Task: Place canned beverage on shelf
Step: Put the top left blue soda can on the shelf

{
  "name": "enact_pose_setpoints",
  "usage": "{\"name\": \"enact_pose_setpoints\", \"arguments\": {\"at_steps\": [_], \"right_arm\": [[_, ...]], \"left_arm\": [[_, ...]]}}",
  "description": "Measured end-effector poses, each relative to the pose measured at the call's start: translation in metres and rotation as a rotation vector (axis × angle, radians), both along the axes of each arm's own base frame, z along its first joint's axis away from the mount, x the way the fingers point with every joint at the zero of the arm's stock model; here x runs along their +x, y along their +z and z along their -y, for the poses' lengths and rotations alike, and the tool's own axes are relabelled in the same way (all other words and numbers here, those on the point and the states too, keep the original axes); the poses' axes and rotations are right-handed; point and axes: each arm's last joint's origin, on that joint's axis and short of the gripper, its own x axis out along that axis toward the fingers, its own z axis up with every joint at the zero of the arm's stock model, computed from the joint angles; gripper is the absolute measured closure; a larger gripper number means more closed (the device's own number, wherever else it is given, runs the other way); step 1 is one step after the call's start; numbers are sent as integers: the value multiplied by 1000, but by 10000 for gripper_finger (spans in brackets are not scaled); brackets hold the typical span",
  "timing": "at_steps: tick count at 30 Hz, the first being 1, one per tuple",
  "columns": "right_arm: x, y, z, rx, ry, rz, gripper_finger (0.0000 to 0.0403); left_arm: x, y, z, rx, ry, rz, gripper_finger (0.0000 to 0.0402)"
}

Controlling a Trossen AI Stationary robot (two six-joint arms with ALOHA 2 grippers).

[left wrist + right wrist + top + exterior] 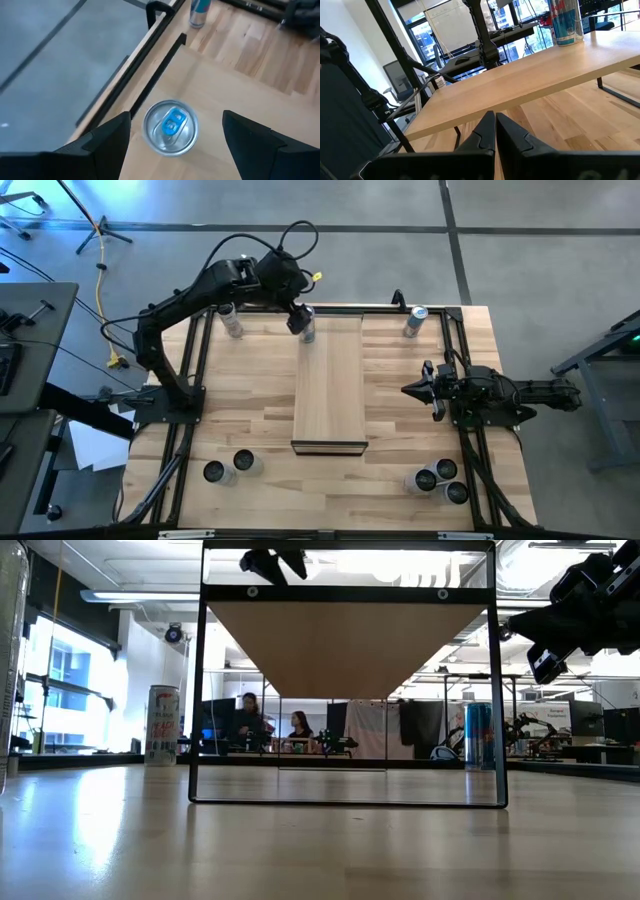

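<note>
Left claw (299, 318): up at the far end of the shelf (328, 385), spread wide, hovering right over a can (307, 331), both fingers clear of it.
Can under it: standing upright on the shelf's far left corner, close to the edge. Left wrist view nails this: silver top with a blue tab (171, 128), gap on each side to the dark fingers (107, 142). From the high view alone, can't really tell there's a gap.
Right claw (411, 390): parked over the counter (250, 405) on the right, off the shelf's long side, pinched fully together, holding nothing. Right wrist view shows the two tips (495, 131) pressed flat against each other, pointing at the shelf's side.
Shelf: long light wood plank on a thin black frame, running down the middle of the counter. Low view only gives its underside (345, 645) and the frame legs, so nothing on top shows from there.
Other cans: one at far left (232, 321), one at far right (415, 320), two near left (228, 467), three near right (438, 478). Low view catches the two far ones, white-ish (162, 725) and blue (478, 736), plus part of a near left one.
Background: two people seated way back in the room (270, 726), low view only.
</note>
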Motion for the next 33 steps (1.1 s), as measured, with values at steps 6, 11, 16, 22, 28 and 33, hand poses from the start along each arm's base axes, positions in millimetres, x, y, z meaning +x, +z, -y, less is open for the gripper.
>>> {"name": "enact_pose_setpoints", "arguments": {"at_steps": [6,11,16,22,28,33], "right_arm": [[0,0,0,0,0,0,402],[0,0,0,0,0,0,402],[0,0,0,0,0,0,402],[0,0,0,0,0,0,402],[0,0,0,0,0,0,402],[0,0,0,0,0,0,402]], "left_arm": [[1,0,2,-72,-24,42,117],[-1,0,-1,-46,139,44,117],[-8,-6,2,-14,427,11,117],[9,-31,25,-28,515,36,117],[25,-37,54,15,523,127,117],[26,-35,65,66,589,186,117]]}}
